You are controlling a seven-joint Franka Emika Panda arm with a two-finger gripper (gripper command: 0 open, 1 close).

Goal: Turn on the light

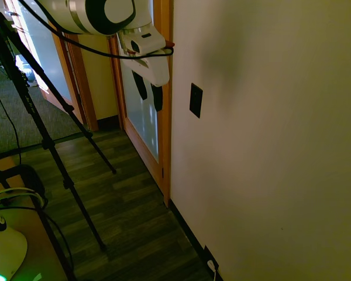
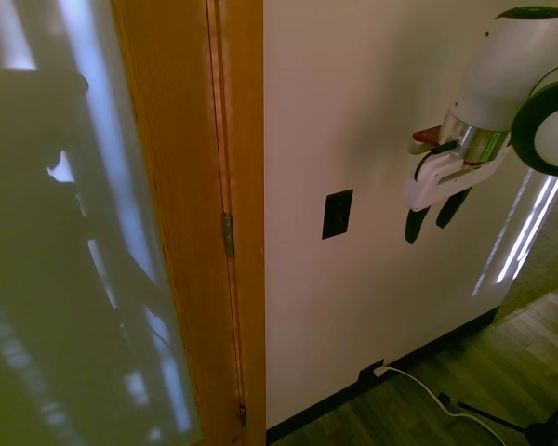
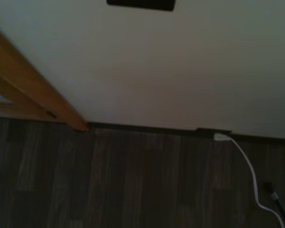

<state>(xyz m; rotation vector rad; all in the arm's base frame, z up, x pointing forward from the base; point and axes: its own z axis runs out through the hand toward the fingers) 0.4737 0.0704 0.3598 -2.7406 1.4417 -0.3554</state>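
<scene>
We are holding our tool (image 1: 150,96) in the air in front of the pale wall (image 1: 269,146), with its two dark fingers (image 2: 416,226) pointing downward and standing apart with a clear gap between them, so the tool is released and grasping nothing. In the second exterior view the tool (image 2: 432,218) is hanging beside the wall, well to one side of the switch (image 2: 338,214), with bare wall between them and no contact.

The switch (image 1: 195,100) is sitting flat on the wall as a small black upright plate, just beside the wooden door frame (image 1: 165,117). In the first exterior view our fingers are showing in front of that frame and the glass door panel (image 1: 141,117), roughly level with the switch, and we are not touching it.

In the wrist view we are seeing only the lower edge of the switch (image 3: 141,4) as a dark bar against the wall, with the wooden frame (image 3: 33,90) running down to the dark plank floor (image 3: 109,180). Where the wall meets the floor, a dark outlet plate (image 3: 213,131) is sitting in the baseboard, and a white cord (image 3: 249,171) is plugged into it and trailing over the floor. The same outlet (image 2: 370,373) and cord (image 2: 428,390) are showing low in the second exterior view, well below the switch.

We are seeing no lamp, so we cannot tell whether the light is on.
</scene>
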